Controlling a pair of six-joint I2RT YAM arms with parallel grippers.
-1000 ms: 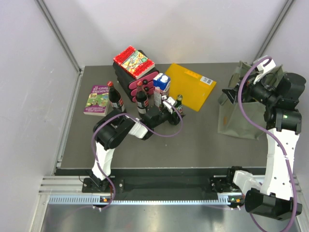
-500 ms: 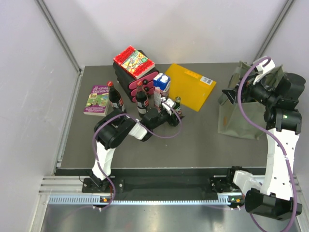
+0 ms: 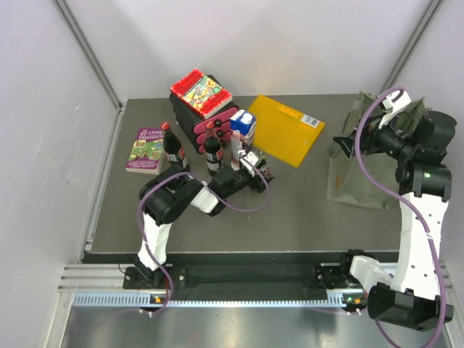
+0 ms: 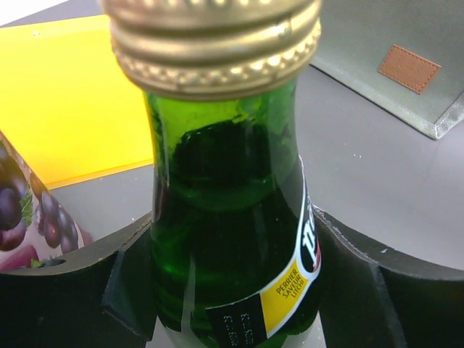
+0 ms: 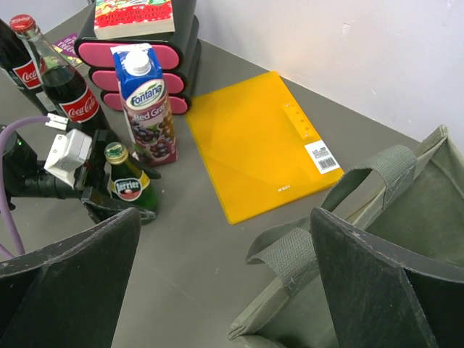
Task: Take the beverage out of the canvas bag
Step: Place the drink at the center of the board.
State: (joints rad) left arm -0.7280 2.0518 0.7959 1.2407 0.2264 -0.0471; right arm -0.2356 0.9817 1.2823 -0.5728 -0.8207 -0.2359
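Note:
The beverage, a green glass Perrier bottle with a gold cap, stands upright out on the table, just in front of a juice carton. My left gripper is opening around its lower body. Black fingers show on both sides of the bottle in the left wrist view. The right wrist view shows the same bottle between the fingers. The olive canvas bag slumps at the right of the table. My right gripper hovers wide open over the bag's near rim and strap, holding nothing.
A yellow folder lies flat between the bottle and the bag. The juice carton, two cola bottles and a black-and-pink stack topped by a book crowd the back left. A purple book lies further left.
My left gripper has drawn the green bottle a short way left and nearer, closer to the juice carton. The right arm has barely moved.

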